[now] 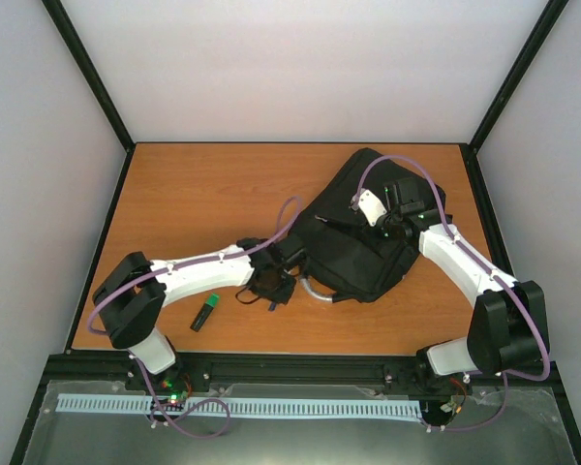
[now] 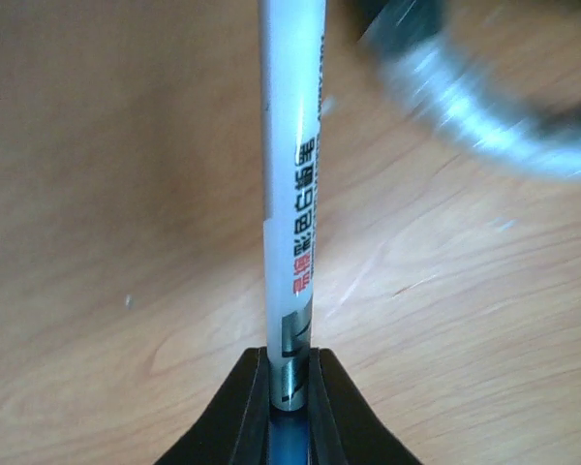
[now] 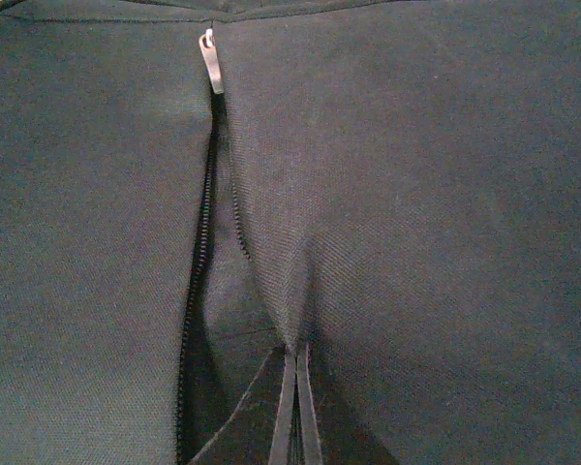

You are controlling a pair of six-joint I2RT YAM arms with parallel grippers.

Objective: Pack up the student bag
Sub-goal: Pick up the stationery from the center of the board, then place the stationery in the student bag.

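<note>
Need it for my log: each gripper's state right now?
Left gripper: closed on a slim white printed marker pen.
Right gripper: closed, pinching the large black fabric backpack.

top external: we look down from above-behind the arm bases, far, whole table (image 1: pixel 194 194) in frame | left wrist: we look along left gripper (image 2: pixel 290 366) and its white pen (image 2: pixel 292 145) at the wood, very close | right wrist: past right gripper (image 3: pixel 295 373), student bag (image 3: pixel 416 194) fabric fills frame | overlap: top shares bag with right wrist, tabletop with left
</note>
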